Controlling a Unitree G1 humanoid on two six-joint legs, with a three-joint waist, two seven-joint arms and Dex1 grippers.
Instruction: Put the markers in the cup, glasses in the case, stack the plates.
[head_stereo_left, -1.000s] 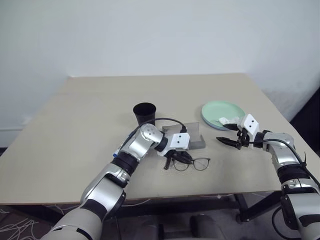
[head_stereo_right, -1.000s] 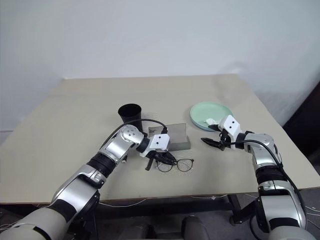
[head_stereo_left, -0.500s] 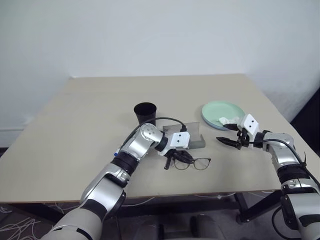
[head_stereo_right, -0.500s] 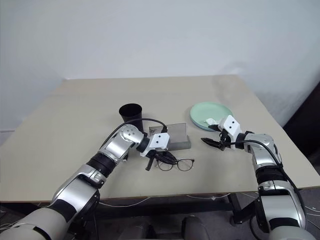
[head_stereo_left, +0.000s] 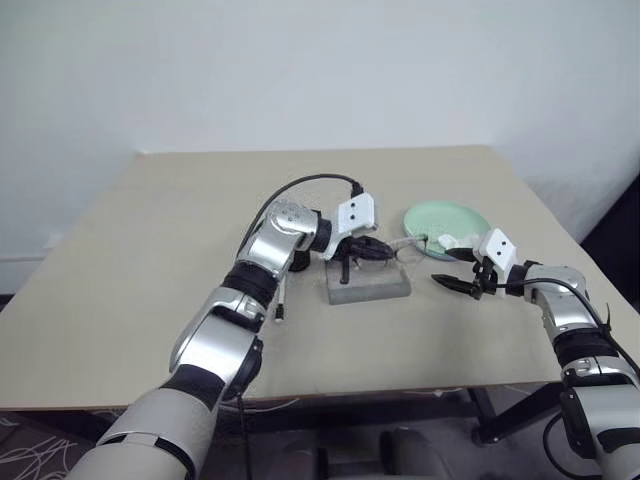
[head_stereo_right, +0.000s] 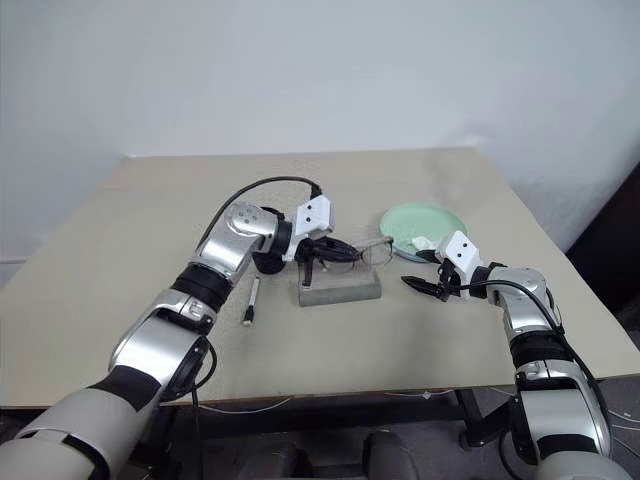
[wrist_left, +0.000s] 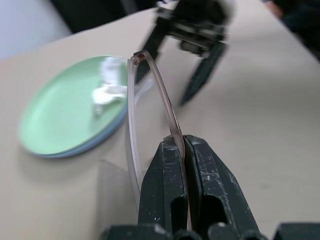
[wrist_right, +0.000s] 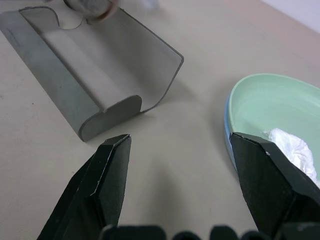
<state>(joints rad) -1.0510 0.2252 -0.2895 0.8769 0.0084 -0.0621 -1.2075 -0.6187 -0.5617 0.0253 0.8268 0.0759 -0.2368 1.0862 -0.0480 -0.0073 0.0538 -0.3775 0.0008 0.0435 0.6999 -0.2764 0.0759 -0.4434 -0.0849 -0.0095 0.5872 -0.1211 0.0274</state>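
My left gripper (wrist_left: 182, 142) is shut on one slim temple of the glasses (head_stereo_right: 352, 254) and holds them in the air just above the grey case (head_stereo_right: 340, 289), which lies open on the table. The case's open lid and tray (wrist_right: 100, 65) lie in front of my right gripper (wrist_right: 187, 150), which hovers open and empty between the case and the plates (head_stereo_left: 447, 228). The mint green plate (wrist_left: 65, 117) rests on the light blue one. A white marker (head_stereo_right: 250, 300) lies on the table beside my left forearm. That forearm mostly hides the black cup (head_stereo_right: 266, 263).
A crumpled white tissue (wrist_right: 295, 145) lies in the green plate. The beige table (head_stereo_left: 150, 230) has wide bare room at the left and back; its front edge runs close under my right arm. A white wall stands behind.
My left gripper has lifted the glasses off the table and carried them up and forward over the case. With the arm raised, the marker now shows. The right arm has kept still.
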